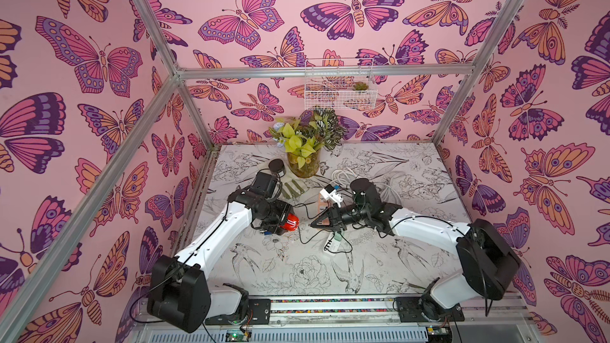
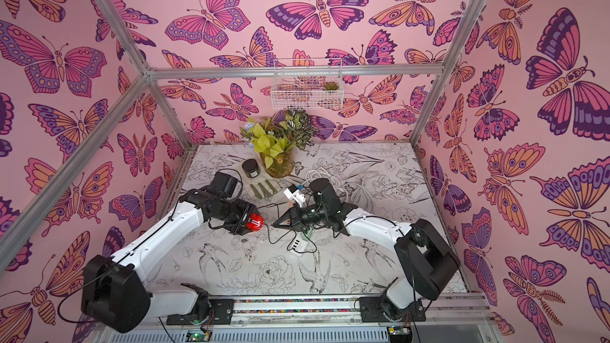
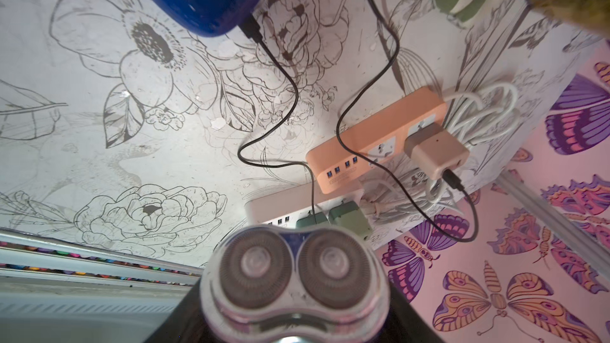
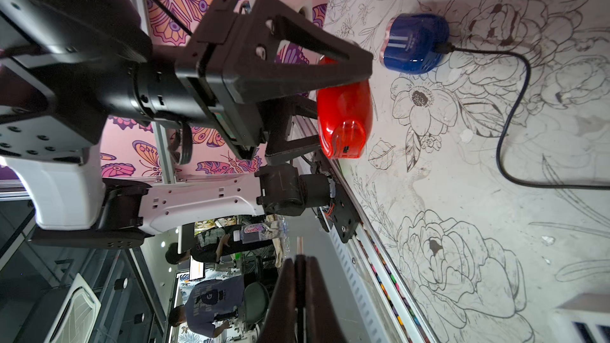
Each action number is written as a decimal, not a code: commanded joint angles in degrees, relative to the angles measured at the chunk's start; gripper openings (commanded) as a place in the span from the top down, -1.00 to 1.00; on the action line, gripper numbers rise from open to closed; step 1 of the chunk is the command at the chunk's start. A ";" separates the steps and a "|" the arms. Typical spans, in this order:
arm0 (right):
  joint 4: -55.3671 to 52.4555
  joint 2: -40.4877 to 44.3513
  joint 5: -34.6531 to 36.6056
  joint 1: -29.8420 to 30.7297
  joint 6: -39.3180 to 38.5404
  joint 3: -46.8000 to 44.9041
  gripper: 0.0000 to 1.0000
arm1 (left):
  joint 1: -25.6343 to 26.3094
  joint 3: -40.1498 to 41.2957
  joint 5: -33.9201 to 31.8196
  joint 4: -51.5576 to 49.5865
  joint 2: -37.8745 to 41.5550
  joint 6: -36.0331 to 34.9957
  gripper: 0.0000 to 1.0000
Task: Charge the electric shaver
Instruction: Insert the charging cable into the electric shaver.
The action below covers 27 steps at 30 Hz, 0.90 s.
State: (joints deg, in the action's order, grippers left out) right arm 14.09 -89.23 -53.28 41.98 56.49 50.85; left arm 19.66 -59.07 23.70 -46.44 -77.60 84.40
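Note:
My left gripper (image 1: 286, 223) is shut on a red electric shaver (image 1: 292, 224), which it holds well above the table. The shaver's two round heads (image 3: 293, 275) face the left wrist camera, and the dark fingers (image 3: 407, 320) flank them. In the right wrist view the small port in the red shaver's (image 4: 345, 110) butt end shows. My right gripper (image 1: 312, 225) is shut, with a thin charging plug between its tips, and points at the red shaver from a short gap away. A blue shaver (image 4: 414, 44) lies on the table with a black cable (image 4: 515, 100) plugged in.
An orange power strip (image 3: 373, 136) carries a beige adapter (image 3: 435, 153) with a second black cable. A white strip (image 3: 280, 204) lies beside it. A vase of plants (image 1: 303, 160), a black jar (image 1: 276, 166), a glove (image 1: 292, 188) and coiled white cord (image 1: 343, 176) stand behind.

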 commanded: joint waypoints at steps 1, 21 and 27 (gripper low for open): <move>1.80 -2.30 2.21 1.38 -2.05 2.45 1.00 | -0.53 -2.27 5.04 -2.30 -1.23 -5.56 1.00; 7.41 -7.28 5.09 3.42 2.04 2.94 1.00 | -0.51 -2.81 5.24 -2.26 -1.81 -4.08 1.00; 7.20 -7.33 5.99 2.86 2.02 3.37 1.00 | -0.43 -2.24 5.33 -2.33 -1.40 -3.85 1.00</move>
State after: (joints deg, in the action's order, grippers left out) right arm 20.40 -95.92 -48.21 45.12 58.50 52.10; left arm 19.46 -61.06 27.70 -47.66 -79.26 80.99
